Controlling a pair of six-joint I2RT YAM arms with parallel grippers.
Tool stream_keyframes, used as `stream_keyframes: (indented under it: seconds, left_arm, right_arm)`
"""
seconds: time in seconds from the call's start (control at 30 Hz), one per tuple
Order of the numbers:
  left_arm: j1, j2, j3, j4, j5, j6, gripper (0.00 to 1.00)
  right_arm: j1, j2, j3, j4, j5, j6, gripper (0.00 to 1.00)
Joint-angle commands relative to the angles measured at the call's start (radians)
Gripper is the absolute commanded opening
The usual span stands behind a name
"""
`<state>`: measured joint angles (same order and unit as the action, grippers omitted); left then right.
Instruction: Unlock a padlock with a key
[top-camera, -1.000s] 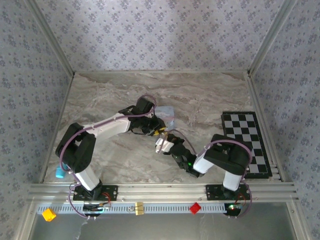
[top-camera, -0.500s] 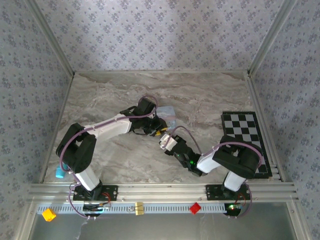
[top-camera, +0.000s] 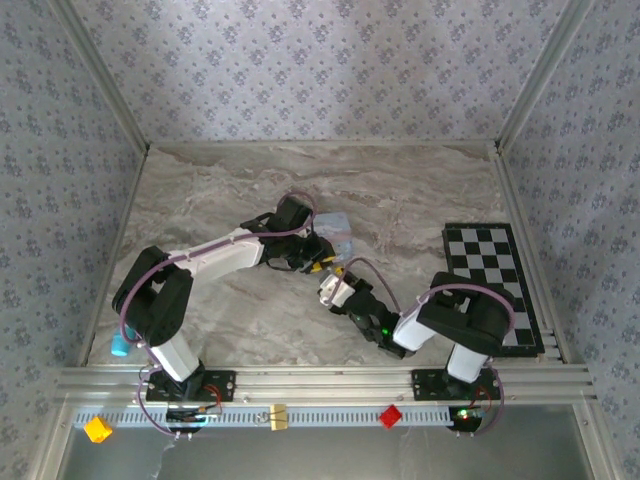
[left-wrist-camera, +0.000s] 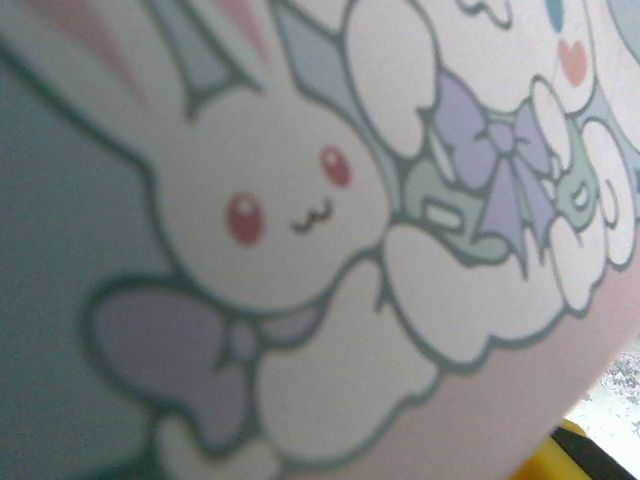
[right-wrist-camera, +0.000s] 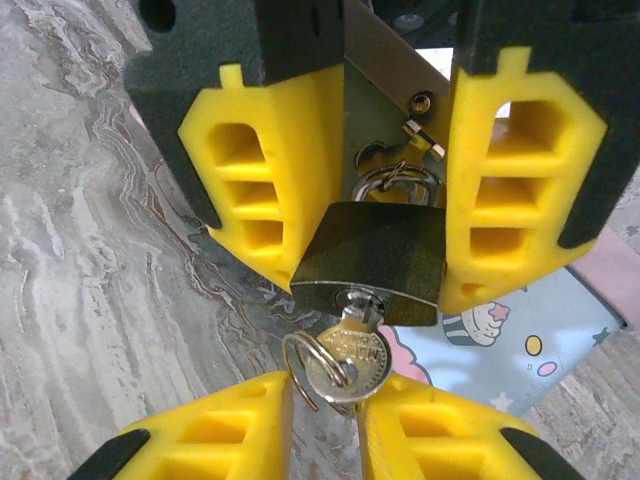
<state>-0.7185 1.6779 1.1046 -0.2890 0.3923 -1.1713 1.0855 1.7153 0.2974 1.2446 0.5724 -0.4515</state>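
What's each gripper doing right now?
Left gripper: closed on the dark blocky padlock.
Right gripper: either side of the round silver key; grip cannot be told.

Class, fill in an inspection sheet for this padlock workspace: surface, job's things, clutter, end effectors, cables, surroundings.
Surface: grey marbled tabletop, no spills seen.
Job's things: small dark blocky metal padlock; round-headed silver key with a ring, seated in its keyhole.
Clutter: light-blue rectangular cartoon-rabbit tin close by the padlock; black-and-white chequered board at the right edge; small cyan object at the near-left corner; yellow block and red block on the front rail.
End effectors: left end effector clamps the padlock's sides; right end effector has its yellow pads flanking the key head, grip unclear.
Cables: purple cables loop near both end effectors.
Surroundings: flower-patterned walls, aluminium frame.
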Motion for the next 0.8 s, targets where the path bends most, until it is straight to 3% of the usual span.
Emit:
stream_keyframes:
  seconds: [0.0,0.43,0.77]
  left_arm:
    - [0.0,0.0,0.039,-0.012,-0.004,0.001,0.26]
    - [0.011,0.003,0.043,-0.025,-0.007,0.011,0.26]
    - [0.009,-0.003,0.037,-0.022,-0.003,0.013,0.26]
  right_arm:
    - [0.008,0.016,-0.016,0.116,0.031,-0.054,0.25]
    - [0.024,0.013,-0.013,0.153,0.045,-0.126,0.29]
    - [0.023,0.027,-0.003,0.147,0.053,-0.139,0.23]
